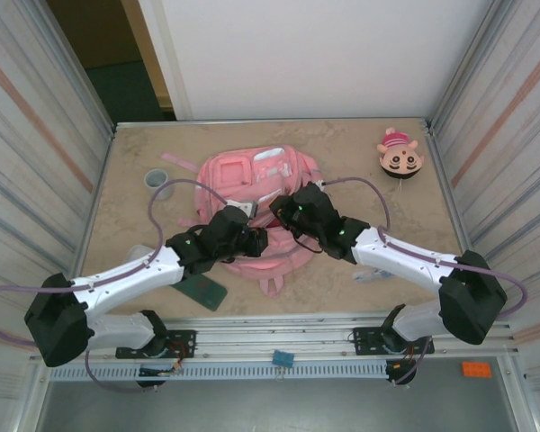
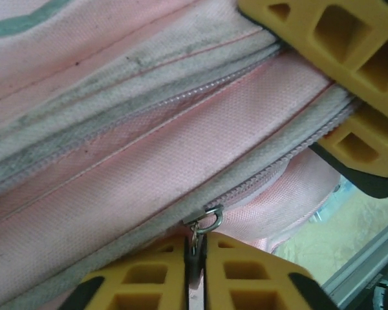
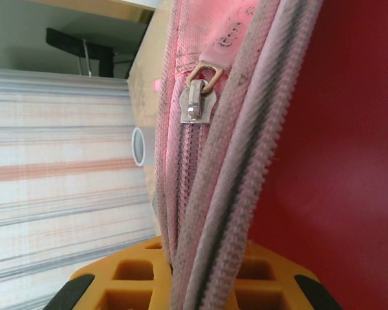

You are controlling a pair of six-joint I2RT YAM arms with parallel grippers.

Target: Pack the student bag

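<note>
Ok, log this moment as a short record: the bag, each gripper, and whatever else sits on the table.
student bag: pink, lying mid-table, both arms reaching onto it
left gripper: shut on a zip pull at the bag's seam
right gripper: shut on the bag's zippered edge
plush: far right corner, apart from the bag
grey cup: left of the bag, far side
green book: near edge, beside the left arm

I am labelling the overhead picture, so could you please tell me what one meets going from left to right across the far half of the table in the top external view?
grey cup → student bag → plush toy
</note>
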